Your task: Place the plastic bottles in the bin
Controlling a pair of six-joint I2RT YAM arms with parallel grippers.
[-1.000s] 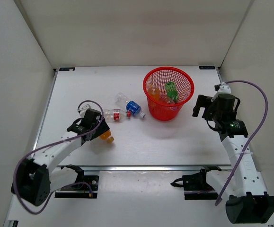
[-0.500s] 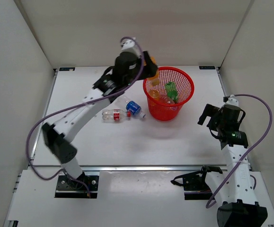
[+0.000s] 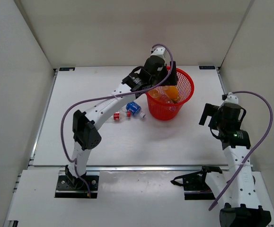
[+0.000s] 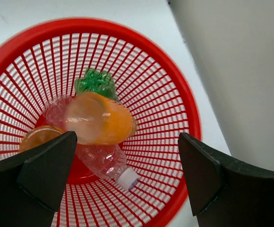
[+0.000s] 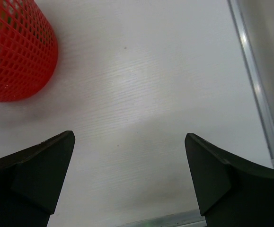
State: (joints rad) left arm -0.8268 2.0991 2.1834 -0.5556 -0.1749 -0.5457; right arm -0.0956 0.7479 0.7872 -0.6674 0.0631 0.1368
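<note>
Left hand (image 4: 127,142) hangs released over the bin (image 4: 184,109), orange bottle (image 4: 103,120) inside tilted end-up toward it.

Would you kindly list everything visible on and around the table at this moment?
bin: one, red mesh, far side of the table, right of centre.
orange bottles: two, orange, inside the bin.
green bottle: one, green, inside the bin.
plain clear bottle: one, clear, white cap, at the bin's bottom.
blue-labelled bottle: one, clear, on the table left of the bin.
red-labelled bottle: one, clear, beside the blue-labelled one.
table: one, white, under everything.
left gripper: one, black, open above the bin.
right gripper: one, black, open, right of the bin.
</note>
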